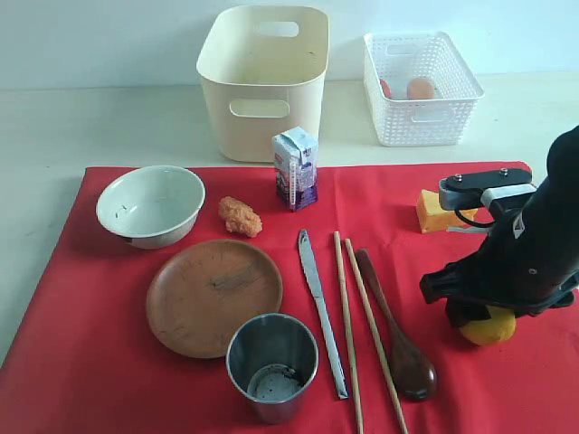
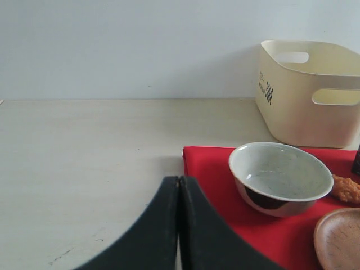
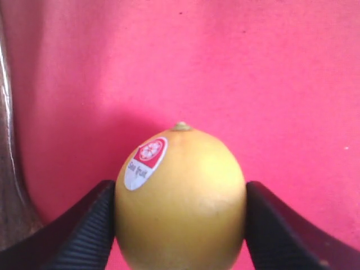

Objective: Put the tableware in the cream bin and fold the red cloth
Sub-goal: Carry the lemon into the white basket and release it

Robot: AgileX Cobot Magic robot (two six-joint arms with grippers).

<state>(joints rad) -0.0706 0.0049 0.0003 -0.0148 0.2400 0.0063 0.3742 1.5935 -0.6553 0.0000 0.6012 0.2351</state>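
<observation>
While our right gripper (image 3: 180, 194) pinches the smooth lemon (image 1: 488, 327) on the red cloth (image 1: 90, 362) at lower right and our left gripper (image 2: 179, 183) sits pressed together, we fear the fruit may squirt out and roll against the wooden spoon (image 1: 398, 334) near it.

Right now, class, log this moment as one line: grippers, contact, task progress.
left gripper: shut, holding nothing | right gripper: closed around lemon | tableware: all on red cloth | red cloth: flat, unfolded
</observation>
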